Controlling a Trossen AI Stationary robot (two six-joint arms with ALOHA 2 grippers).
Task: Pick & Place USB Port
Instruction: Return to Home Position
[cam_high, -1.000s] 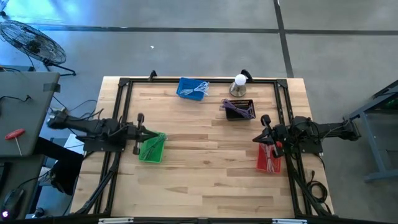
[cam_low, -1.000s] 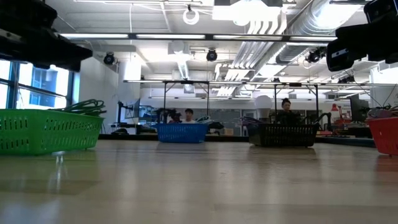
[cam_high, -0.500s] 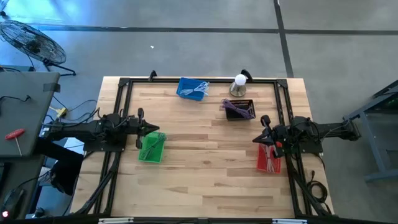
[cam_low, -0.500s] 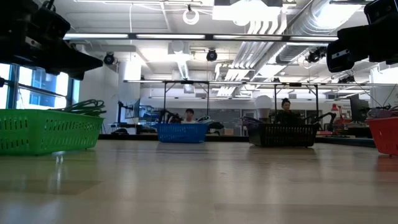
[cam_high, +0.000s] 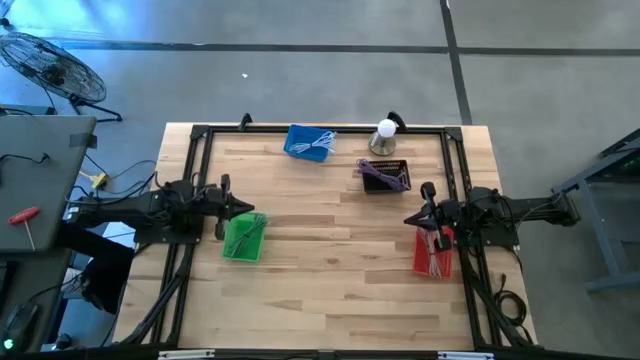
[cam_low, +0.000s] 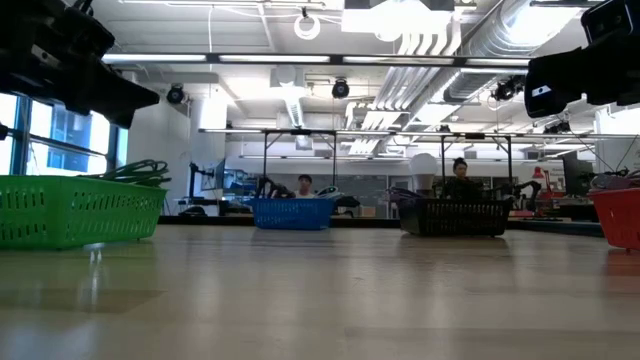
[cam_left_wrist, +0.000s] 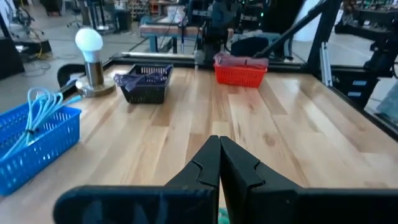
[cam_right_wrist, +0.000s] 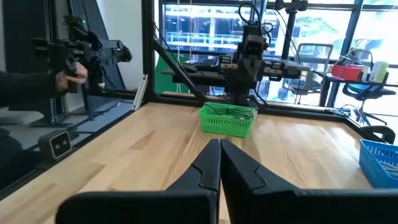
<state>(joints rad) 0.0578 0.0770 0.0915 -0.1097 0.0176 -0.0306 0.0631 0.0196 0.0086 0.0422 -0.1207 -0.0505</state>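
Wooden table (cam_high: 330, 260) | left gripper (cam_left_wrist: 219, 140) fingers together, empty, beside green bin (cam_high: 230, 252) | right gripper (cam_right_wrist: 219, 144) likewise, well across from it | sorting looks finished

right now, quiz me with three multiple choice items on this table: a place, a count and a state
1. Where on the table does the light bulb stand?
A. at the near edge
B. at the far edge, just behind the dark bin
C. in the middle

2. How many bins are on the table?
A. two
B. six
C. four

3. How are the left gripper's fingers?
A. shut, nothing between them
B. wide open
C. shut on a blue cable

Answers:
1 B: the high view shows it by the far rail, beside the dark bin.
2 C: green bin, blue bin, dark bin and red bin.
3 A: the left wrist view shows the two fingers meeting, holding nothing.
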